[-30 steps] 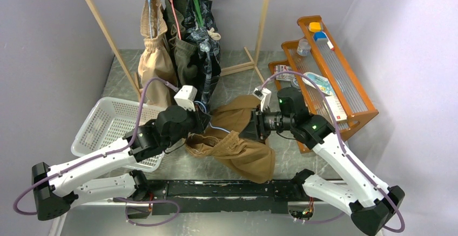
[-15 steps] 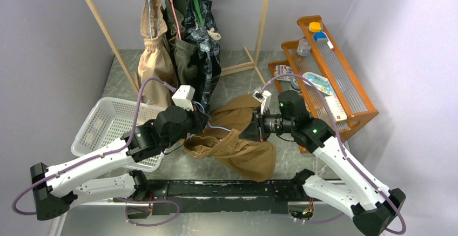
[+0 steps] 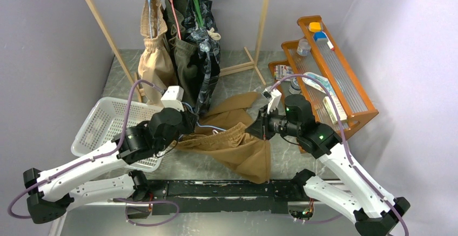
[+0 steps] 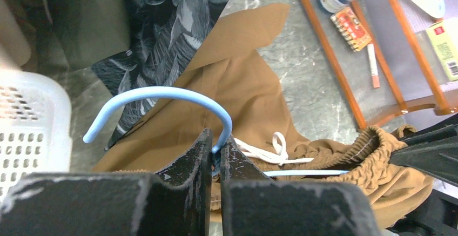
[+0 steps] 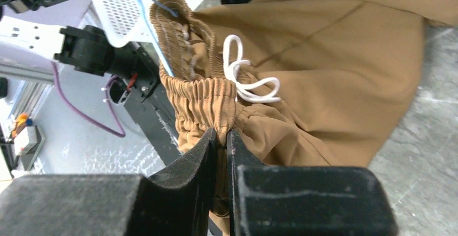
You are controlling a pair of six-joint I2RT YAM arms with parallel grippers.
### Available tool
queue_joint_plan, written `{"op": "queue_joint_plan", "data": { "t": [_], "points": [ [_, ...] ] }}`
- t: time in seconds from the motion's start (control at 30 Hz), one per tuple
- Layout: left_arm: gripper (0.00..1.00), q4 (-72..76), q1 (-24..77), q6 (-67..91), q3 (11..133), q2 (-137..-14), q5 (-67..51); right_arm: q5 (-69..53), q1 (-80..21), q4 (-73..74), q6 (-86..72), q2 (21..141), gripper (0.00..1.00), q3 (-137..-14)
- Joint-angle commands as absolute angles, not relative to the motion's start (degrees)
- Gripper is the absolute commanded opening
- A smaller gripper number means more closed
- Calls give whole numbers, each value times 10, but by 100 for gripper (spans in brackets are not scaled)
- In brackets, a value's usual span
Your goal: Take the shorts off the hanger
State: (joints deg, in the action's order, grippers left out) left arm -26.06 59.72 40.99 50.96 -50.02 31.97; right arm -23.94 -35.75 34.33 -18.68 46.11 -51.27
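**Tan shorts stretched between two grippers, hanger not yet free**

The tan brown shorts (image 3: 237, 144) lie off the rail, spread over the grey table (image 3: 237, 85) between the two arms, one leg trailing back toward the rack and the other hanging toward the near edge. Their gathered waistband (image 5: 197, 93) is lifted and pulled taut. A white drawstring (image 5: 243, 79) lies loose on the cloth just below it.

The blue hanger (image 4: 162, 98) is inside that waist. In the right wrist view its thin blue wire runs into the bunched elastic, so the garment is not yet off it.

The left gripper (image 4: 217, 145) has its fingers pressed together on the hanger's neck, right under the curved hook. This looks like a way to anchor the wire. The right gripper (image 5: 221, 136) is pinched tight on a fold of the waistband at the opposite end. Gripped from opposite ends like this, the elastic can probably be drawn along and off the hanger arm rather than dragging the hanger with it.

Behind them, the beige shorts (image 3: 154, 58), olive shorts (image 3: 183, 63) and navy patterned shorts (image 3: 208, 63) hang side by side on the wooden rack (image 3: 102, 36), each on its own hanger. So most of the task seems to remain.

A white basket (image 3: 102, 122) sits by the left arm, a likely drop spot. An orange shelf (image 3: 351, 85) with small items stands at the right.
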Motion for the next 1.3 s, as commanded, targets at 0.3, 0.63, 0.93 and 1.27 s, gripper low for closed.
{"op": "queue_joint_plan", "data": {
  "t": [0.3, 0.63, 0.93, 1.27],
  "points": [
    [7, -439, 592, 545, 591, -490, 504, -213, -354, 450, -181, 397, 6, -539],
    [7, -441, 592, 576, 588, -486, 529, -383, -354, 404, -164, 319, 0, -533],
    [7, -370, 592, 507, 596, -543, 484, -416, -354, 356, -145, 354, 0, -547],
    [7, -472, 543, 564, 668, -576, 503, -594, -354, 479, -47, 411, 0, -538]
  ]
}}
